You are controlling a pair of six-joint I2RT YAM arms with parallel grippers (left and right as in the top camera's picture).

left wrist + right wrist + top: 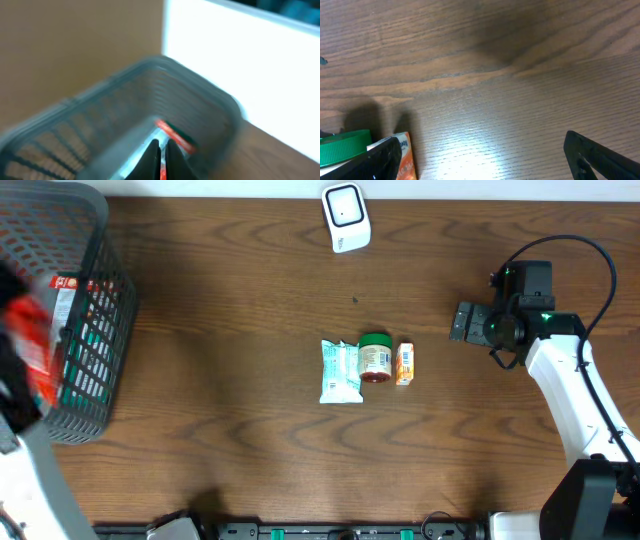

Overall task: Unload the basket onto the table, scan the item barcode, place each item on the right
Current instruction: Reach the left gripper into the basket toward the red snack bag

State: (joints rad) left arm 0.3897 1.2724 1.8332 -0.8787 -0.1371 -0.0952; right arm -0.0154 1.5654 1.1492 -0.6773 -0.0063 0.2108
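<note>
Matt wood-grain table (250,450), plastic mesh basket (112,330)

Dark wood-grain tbl (250,450), white strip (200,188) past far edge, soft glare

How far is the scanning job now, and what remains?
Apparently done: one labelled pack lies in the basket. In hand: the left end effector, shut on a blurred red packet, is over that basket. Left: pouch, green-lidded jar and orange box on the table; the right end effector is open, empty.
</note>
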